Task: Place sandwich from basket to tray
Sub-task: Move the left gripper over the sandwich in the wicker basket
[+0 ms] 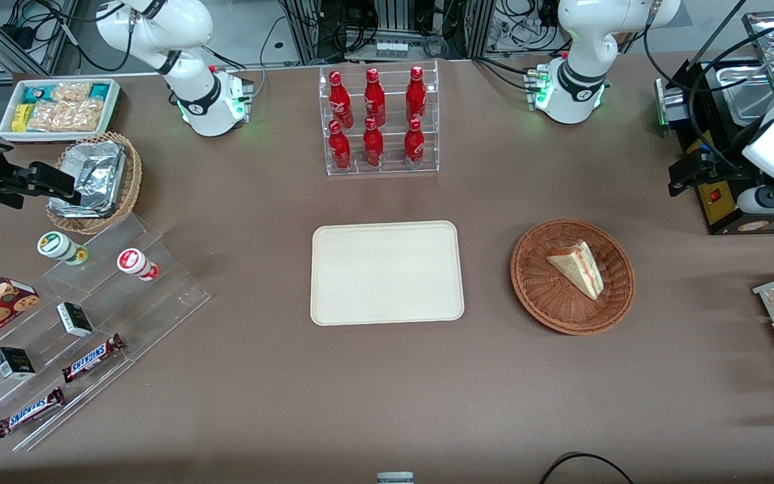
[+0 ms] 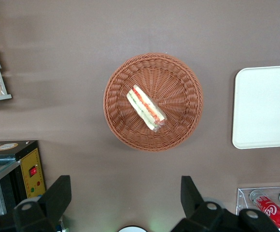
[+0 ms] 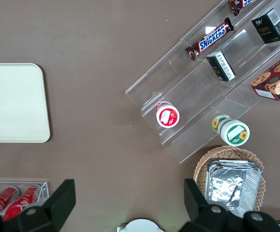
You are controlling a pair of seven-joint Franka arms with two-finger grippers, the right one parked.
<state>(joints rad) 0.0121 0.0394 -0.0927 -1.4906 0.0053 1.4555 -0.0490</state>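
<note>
Sandwich [image 1: 578, 268] in the basket [image 1: 535, 275], tray [image 1: 387, 316] bare.
Your tool [image 2: 125, 200] hangs above the bench, spread wide, holding nothing.

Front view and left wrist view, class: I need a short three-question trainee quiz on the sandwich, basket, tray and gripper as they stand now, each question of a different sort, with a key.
1. True or false: the sandwich already lies on the tray.
2. Multiple choice: the gripper of the left arm is
A. shut on the sandwich
B. open, high above the table with the basket in its view
C. resting on the tray
3. Fill in: the rack of red bottles stands ______ from the front camera than the tray.

Key:
1. False; it lies in the basket, and the tray holds nothing.
2. B
3. farther
</note>
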